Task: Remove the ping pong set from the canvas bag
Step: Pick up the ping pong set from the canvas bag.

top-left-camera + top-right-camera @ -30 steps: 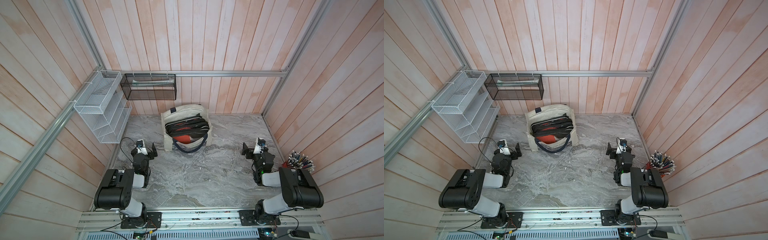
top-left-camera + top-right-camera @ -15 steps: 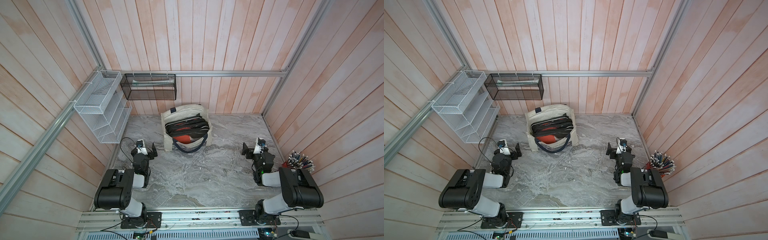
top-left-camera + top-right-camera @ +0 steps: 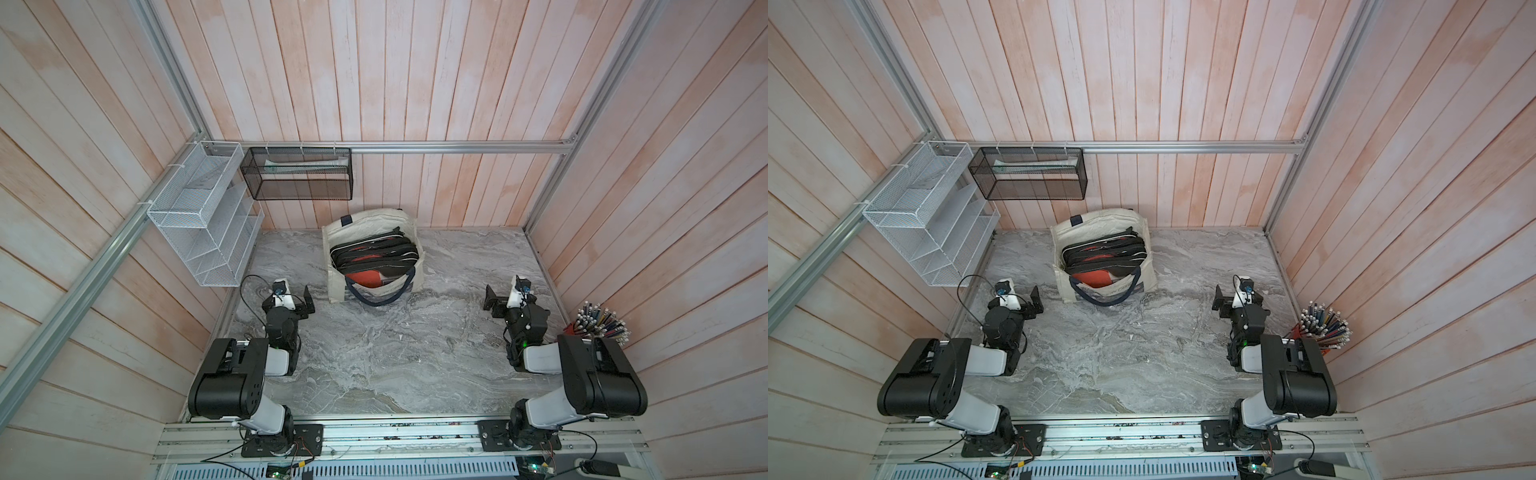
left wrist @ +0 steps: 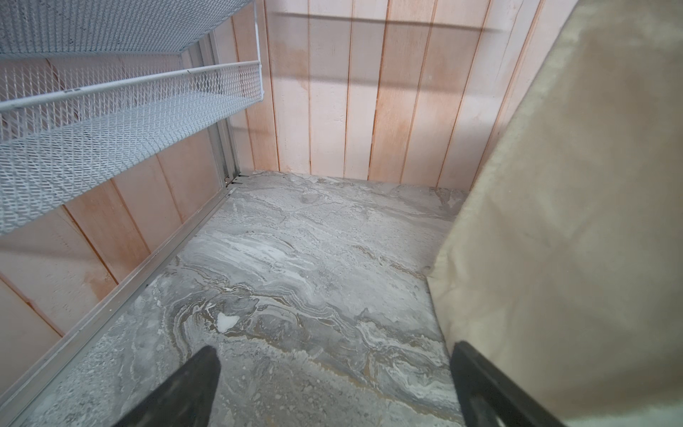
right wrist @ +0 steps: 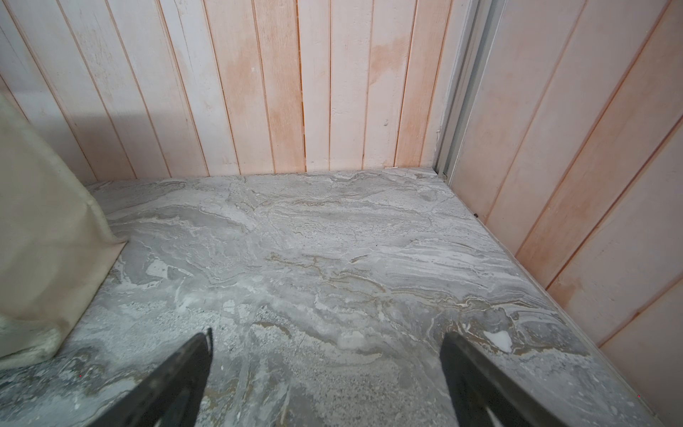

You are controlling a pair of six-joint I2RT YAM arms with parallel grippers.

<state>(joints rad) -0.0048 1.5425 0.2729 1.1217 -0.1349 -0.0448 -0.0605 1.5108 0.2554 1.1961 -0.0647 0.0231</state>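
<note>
ping pong set (image 3: 374,255) unmoved inside canvas bag (image 3: 336,286); left gripper (image 4: 334,351), right gripper (image 5: 325,336) flank it, released, empty; removal unstarted.

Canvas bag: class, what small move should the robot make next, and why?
Probably lift the left pincer and swing it above the open top of the canvas bag. It stands open and empty, low beside the bag, while the ping pong set, black zipped cases, lies inside untouched.
</note>
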